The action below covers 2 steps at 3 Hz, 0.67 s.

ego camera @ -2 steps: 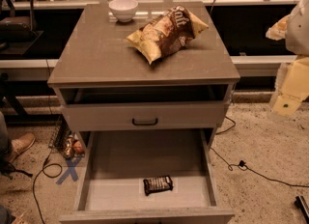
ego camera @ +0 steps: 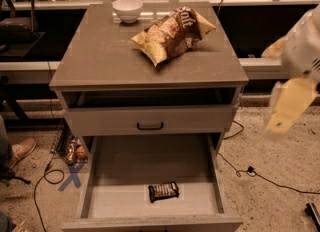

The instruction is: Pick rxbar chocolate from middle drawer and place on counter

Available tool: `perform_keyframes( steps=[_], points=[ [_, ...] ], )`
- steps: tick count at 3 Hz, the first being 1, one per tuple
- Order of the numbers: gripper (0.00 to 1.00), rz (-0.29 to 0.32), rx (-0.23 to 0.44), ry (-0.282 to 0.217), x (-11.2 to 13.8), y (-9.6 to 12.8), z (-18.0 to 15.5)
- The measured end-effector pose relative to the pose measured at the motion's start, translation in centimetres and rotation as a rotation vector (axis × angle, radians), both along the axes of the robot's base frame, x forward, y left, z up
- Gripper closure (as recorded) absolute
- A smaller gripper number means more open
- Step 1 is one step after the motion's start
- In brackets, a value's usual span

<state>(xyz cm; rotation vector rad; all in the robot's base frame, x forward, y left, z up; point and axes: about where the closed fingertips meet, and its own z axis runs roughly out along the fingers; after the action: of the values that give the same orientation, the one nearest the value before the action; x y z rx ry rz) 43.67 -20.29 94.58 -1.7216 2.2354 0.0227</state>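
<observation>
Sinking a little at the right edge of the scene, the end effector (ego camera: 288, 105) sits lower and slightly further left than it did a moment ago, and it is smeared by motion. Nothing else has shifted. The rxbar chocolate (ego camera: 163, 191) lies flat in the same spot on the pale floor of the middle drawer (ego camera: 125, 201), towards the near end and about centred. The drawer stands pulled well out under the drawer front with the black handle (ego camera: 150, 125).

I read this as the start of the reach. The pick has not begun and the bar is untouched.

The arm (ego camera: 306, 46) comes in from the right at about the height of the bench (ego camera: 100, 56). The end effector hangs below it, angled down and to the left. It is out beside the cabinet, over the speckled floor and well apart from the bar. Whether it is spread or pressed together I cannot tell, but it is not pinching the bar.

On the bench, a chip bag (ego camera: 172, 33) lies right of centre and a white bowl (ego camera: 128, 9) sits at the far edge, leaving the near left part bare for the placing.
</observation>
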Motion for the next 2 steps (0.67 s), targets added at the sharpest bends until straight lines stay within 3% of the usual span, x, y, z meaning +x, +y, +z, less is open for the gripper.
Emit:
perform_keyframes(
  steps=[1,2],
  points=[
    [0.0,0.035,0.174,0.11,-0.6,5.2,-7.6],
    [0.0,0.106,0.344,0.228,-1.8,13.7,-14.7]
  ],
)
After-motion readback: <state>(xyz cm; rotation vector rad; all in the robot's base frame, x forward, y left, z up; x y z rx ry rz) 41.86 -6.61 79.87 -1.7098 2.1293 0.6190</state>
